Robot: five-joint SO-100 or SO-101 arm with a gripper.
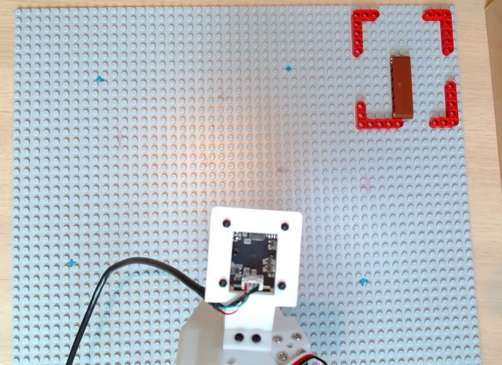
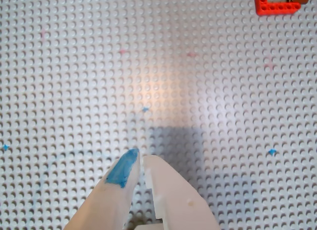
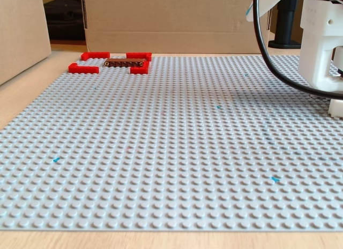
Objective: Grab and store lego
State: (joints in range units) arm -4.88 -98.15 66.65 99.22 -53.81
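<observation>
lego [image 1: 401,85] sits inside the red corner brackets [image 1: 377,122]; gripper [image 2: 142,158] hangs over bare baseplate [image 1: 157,145], fingers pinched together, nothing held

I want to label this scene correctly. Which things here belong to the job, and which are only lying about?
Part of the job:
- brown lego, lying inside the red corner brackets
- end effector, fingers nearly together, holding nothing

Only lying about:
- red corner brackets
- grey baseplate
- small blue marks on the baseplate
- cardboard box behind the baseplate
- black cable
</observation>
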